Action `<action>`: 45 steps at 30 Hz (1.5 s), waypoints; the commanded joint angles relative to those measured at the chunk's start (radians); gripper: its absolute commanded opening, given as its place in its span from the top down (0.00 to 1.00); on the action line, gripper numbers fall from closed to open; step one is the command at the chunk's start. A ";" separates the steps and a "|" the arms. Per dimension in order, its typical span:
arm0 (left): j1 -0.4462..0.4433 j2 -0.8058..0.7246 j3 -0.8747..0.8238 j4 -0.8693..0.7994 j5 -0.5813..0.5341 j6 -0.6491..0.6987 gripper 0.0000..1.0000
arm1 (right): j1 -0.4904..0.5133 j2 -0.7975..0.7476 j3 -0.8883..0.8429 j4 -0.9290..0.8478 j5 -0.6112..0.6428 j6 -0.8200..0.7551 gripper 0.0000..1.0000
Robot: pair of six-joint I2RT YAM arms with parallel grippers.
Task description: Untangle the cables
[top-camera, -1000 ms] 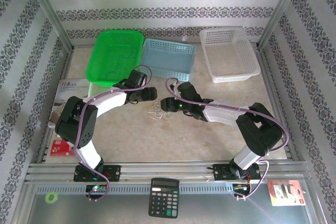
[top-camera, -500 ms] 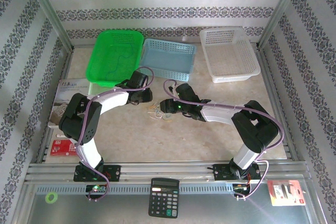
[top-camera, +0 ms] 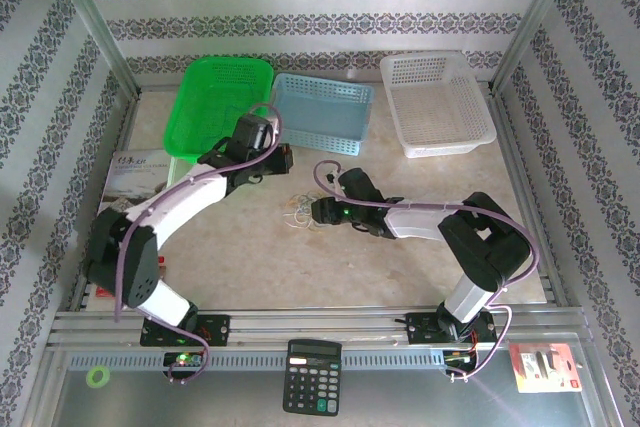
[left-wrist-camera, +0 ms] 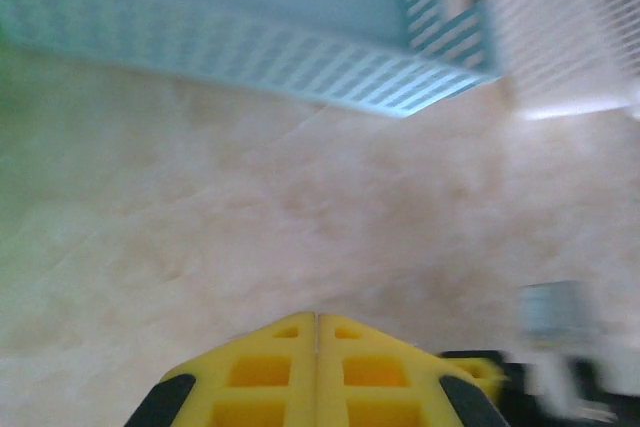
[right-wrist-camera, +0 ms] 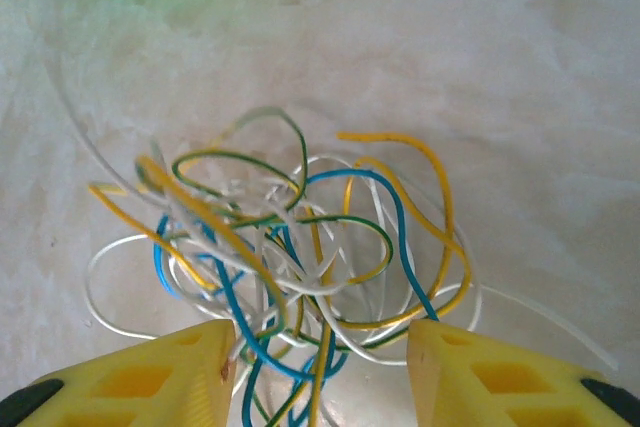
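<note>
Your table [top-camera: 420,247] carries a green basket [top-camera: 220,107], a blue basket [top-camera: 325,112] and a white basket [top-camera: 435,102] along its far edge, likely waiting for sorted wires. Your left gripper [left-wrist-camera: 317,332] hangs near the blue basket's front wall, fingers pressed together with no wire visible between them. Your right gripper [right-wrist-camera: 322,337] sits low, fingers apart on either side of the cables [right-wrist-camera: 290,247], which lie knotted mid-table. It looks lined up to pinch a strand.
</note>
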 commanded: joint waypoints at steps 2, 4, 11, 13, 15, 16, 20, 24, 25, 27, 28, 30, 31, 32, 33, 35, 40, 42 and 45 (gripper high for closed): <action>-0.032 -0.082 0.065 -0.021 0.109 -0.048 1.00 | 0.007 0.006 -0.023 0.038 0.014 0.021 0.52; -0.048 -0.107 0.084 -0.005 0.135 -0.073 1.00 | 0.007 -0.007 -0.031 0.037 0.008 0.023 0.51; -0.090 -0.133 0.138 0.021 0.158 -0.108 1.00 | 0.006 -0.117 -0.066 -0.005 0.031 0.011 0.43; -0.099 -0.135 0.145 0.022 0.153 -0.110 1.00 | 0.005 -0.164 -0.077 -0.022 0.036 0.005 0.42; -0.103 -0.133 0.148 0.026 0.146 -0.110 1.00 | 0.004 -0.216 -0.088 -0.037 0.042 0.001 0.41; -0.105 -0.133 0.150 0.023 0.146 -0.110 1.00 | 0.004 -0.245 -0.094 -0.044 0.046 -0.003 0.40; -0.113 -0.125 0.149 0.029 0.148 -0.117 1.00 | 0.005 -0.361 -0.107 -0.081 0.065 -0.027 0.38; -0.126 -0.122 0.148 0.044 0.150 -0.127 1.00 | 0.005 -0.447 -0.102 -0.092 0.096 -0.061 0.35; -0.129 -0.123 0.148 0.048 0.152 -0.131 1.00 | 0.006 -0.460 -0.095 -0.090 0.103 -0.074 0.34; -0.137 -0.122 0.149 0.054 0.152 -0.137 1.00 | 0.006 -0.468 -0.078 -0.080 0.108 -0.100 0.34; -0.141 -0.122 0.150 0.056 0.153 -0.140 1.00 | 0.006 -0.467 -0.068 -0.072 0.109 -0.114 0.33; -0.148 -0.121 0.152 0.058 0.152 -0.143 1.00 | 0.005 -0.451 -0.050 -0.050 0.112 -0.131 0.33; -0.151 -0.120 0.153 0.060 0.151 -0.145 1.00 | 0.005 -0.436 -0.040 -0.040 0.112 -0.138 0.33; -0.156 -0.120 0.154 0.060 0.149 -0.146 1.00 | 0.005 -0.418 -0.030 -0.025 0.113 -0.143 0.33; -0.159 -0.121 0.157 0.060 0.146 -0.147 1.00 | 0.005 -0.400 -0.023 -0.011 0.113 -0.145 0.33; -0.166 -0.122 0.160 0.060 0.143 -0.147 1.00 | 0.006 -0.356 -0.010 0.031 0.115 -0.145 0.33; -0.178 -0.121 0.166 0.063 0.136 -0.154 1.00 | 0.006 -0.250 0.002 0.155 0.137 -0.130 0.35; -0.180 -0.124 0.170 0.070 0.137 -0.163 1.00 | 0.004 -0.213 -0.011 0.199 0.171 -0.125 0.37; -0.181 -0.132 0.182 0.090 0.145 -0.184 1.00 | -0.006 -0.164 -0.051 0.272 0.215 -0.103 0.44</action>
